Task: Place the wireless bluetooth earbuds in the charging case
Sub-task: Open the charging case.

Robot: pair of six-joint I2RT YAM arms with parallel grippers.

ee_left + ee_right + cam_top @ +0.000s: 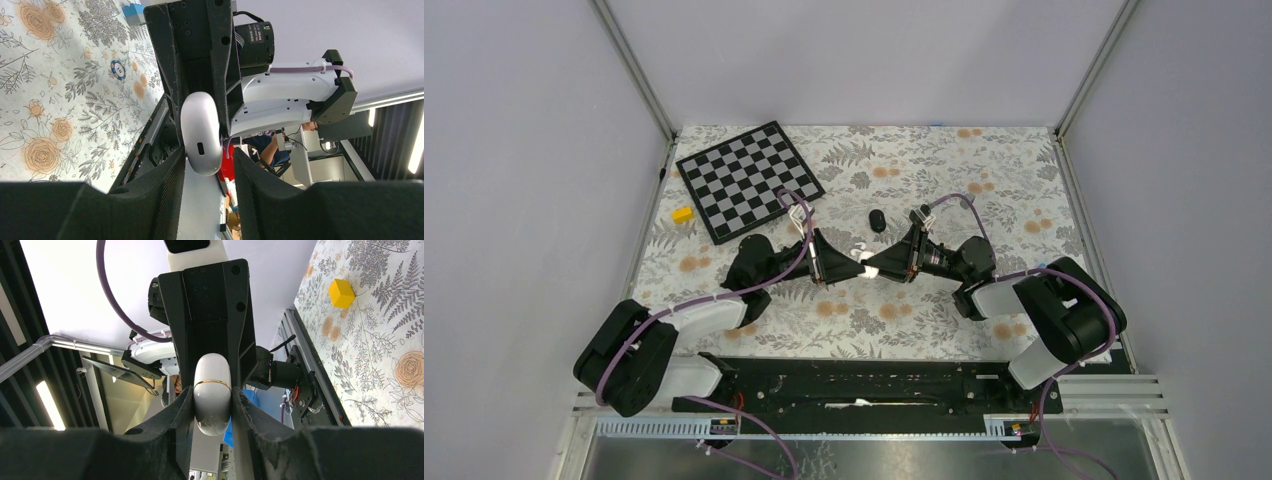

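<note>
The white charging case [863, 260] hangs above the table's middle, between the two grippers that face each other. My right gripper [873, 265] is shut on it: in the right wrist view both pads press the case [212, 390], whose gold seam line shows. My left gripper [854, 264] reaches the case's other end. In the left wrist view the case [201, 132] lies against one finger [165, 185] with a gap to the other, so the left gripper [207, 160] stands open around it. The lid looks closed. The earbuds lie on the cloth just behind the gripper tips.
A black oval object [877, 220] lies on the floral cloth just behind the grippers. A chessboard [749, 180] sits at the back left, with a yellow cube [683, 214] beside it. Grey walls enclose the table on three sides.
</note>
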